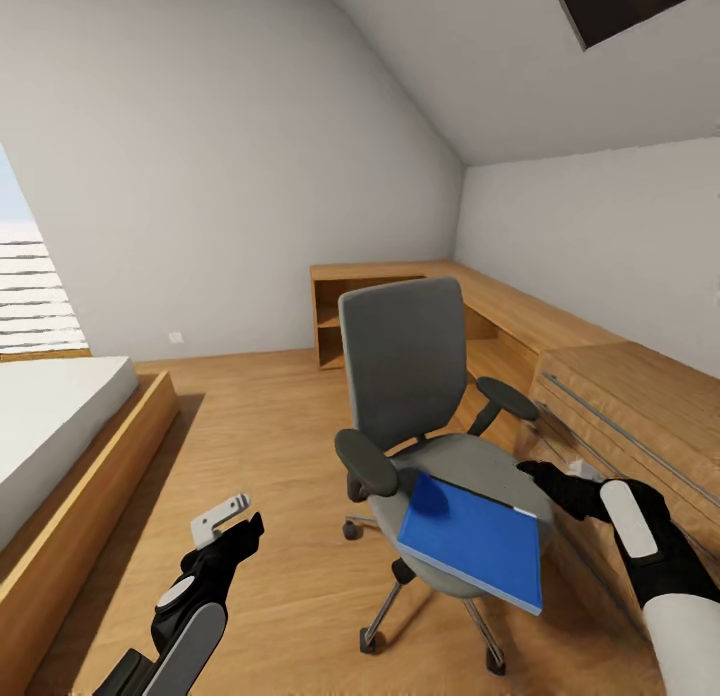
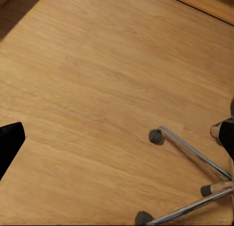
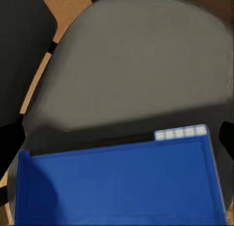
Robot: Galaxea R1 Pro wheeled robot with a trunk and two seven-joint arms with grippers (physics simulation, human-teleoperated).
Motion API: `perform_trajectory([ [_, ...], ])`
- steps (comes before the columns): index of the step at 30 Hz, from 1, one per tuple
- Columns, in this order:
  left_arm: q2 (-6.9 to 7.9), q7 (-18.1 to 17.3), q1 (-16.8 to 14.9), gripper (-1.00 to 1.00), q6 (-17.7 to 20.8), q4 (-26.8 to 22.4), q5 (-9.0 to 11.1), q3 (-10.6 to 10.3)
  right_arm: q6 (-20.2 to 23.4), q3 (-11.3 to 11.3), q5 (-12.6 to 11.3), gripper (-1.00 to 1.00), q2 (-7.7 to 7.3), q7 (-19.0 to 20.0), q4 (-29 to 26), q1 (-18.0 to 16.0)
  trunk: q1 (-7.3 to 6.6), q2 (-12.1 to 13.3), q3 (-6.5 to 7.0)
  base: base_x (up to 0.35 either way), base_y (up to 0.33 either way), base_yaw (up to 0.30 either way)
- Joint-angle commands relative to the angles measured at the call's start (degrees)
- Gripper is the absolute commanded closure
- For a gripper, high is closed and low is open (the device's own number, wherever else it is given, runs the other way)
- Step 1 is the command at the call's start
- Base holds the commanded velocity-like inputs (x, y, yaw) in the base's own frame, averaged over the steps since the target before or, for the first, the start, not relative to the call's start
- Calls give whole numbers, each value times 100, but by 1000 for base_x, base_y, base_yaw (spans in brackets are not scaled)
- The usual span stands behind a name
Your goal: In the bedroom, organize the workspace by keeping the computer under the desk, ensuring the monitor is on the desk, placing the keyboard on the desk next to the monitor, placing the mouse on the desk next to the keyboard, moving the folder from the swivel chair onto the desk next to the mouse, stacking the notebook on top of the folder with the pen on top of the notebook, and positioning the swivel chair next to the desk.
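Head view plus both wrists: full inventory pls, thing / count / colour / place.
swivel chair: 1, grey seat and back, black armrests, chrome base on castors; on the wood floor, centre-right.
folder: 1, bright blue; lying on the chair seat, front part past the seat edge.
low cabinets: one L-shaped run, light wood, along the far and right walls; open shelves at the far end, bar handles on the near unit.
bed: 1, white top, wood frame; at left.
window blinds: 1, white; left wall.
dark panel: 1, on the sloped ceiling, top right.
left gripper: 1, black; low over the floor, left of the chair.
right gripper: 1, black; at the folder's far right corner.
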Motion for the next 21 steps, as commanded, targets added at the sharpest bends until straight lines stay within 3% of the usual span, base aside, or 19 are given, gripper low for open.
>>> perform_trajectory([
  [1,6,40,-6,-100,22,-8,27,-8,101,-134,-88,-100,0,-53,-8,3,-27,38,13,-332,0,0],
  [2,16,39,-4,-100,22,-8,52,0,262,-372,-134,-100,5,-32,25,13,-49,79,31,-337,86,0],
  [16,26,39,-6,-100,15,-8,116,31,269,-428,-159,-100,5,385,321,13,-356,640,285,-337,108,-81],
  [21,26,39,-6,-100,15,-8,116,30,269,-430,-160,-100,7,418,327,13,-356,640,285,-133,51,-2],
])
